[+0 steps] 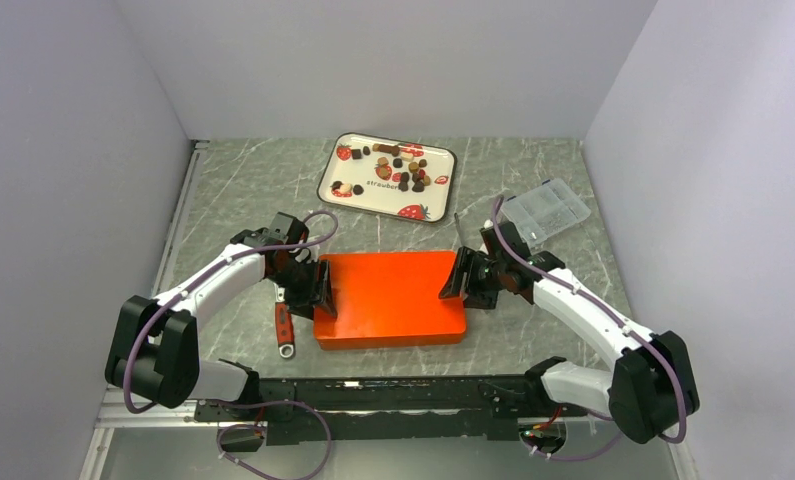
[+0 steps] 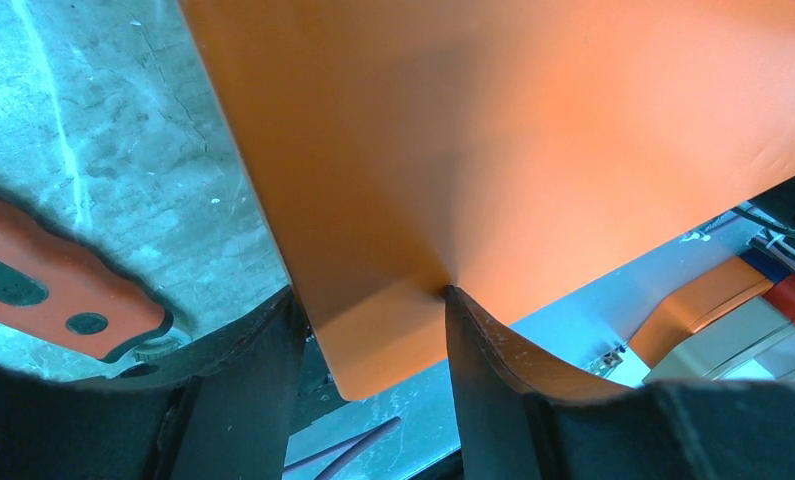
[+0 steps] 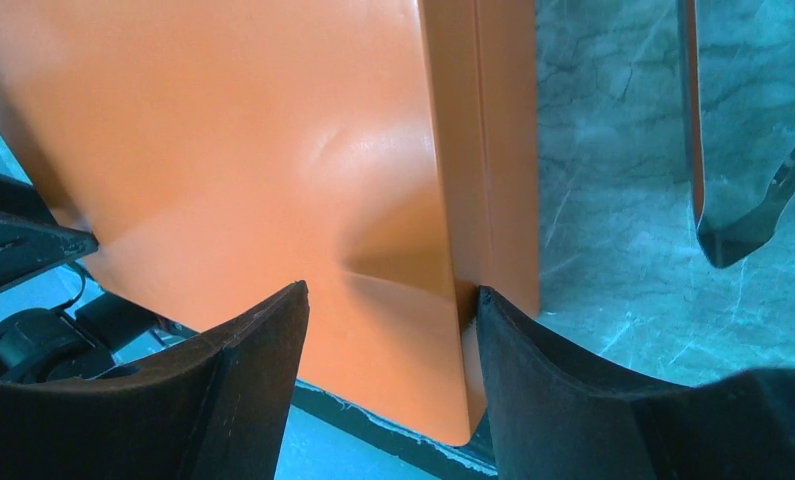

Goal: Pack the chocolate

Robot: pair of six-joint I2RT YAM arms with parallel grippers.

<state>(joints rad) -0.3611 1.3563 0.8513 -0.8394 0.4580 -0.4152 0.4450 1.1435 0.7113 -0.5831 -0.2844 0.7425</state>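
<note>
At the middle of the table's [image 1: 243, 190] near edge, the box [image 1: 388, 297] lies flat, its long axis running left to right, and the 2 grippers touch it at its short ends. The left gripper [image 1: 320, 285] touches the left end, the right gripper [image 1: 456, 277] the right end. In both wrist views the black fingers [image 2: 243, 400] press into the orange skin, which dimples at the contact, but both are part open, not clamped on it. The chocolate [image 1: 405, 172] is well apart from either gripper, straight beyond the box on the tray [image 1: 373, 203] at the far edge, about equally far from each arm. Its pieces are tiny, round or square, dark brown and tan, loose over red strawberry prints. The box is smooth and round-cornered, with a seam along its side, likely a lid line. A clear case [image 1: 545, 210] sits toward the right edge, and a red-handled tool [image 1: 284, 328] lies just left of the box.
</note>
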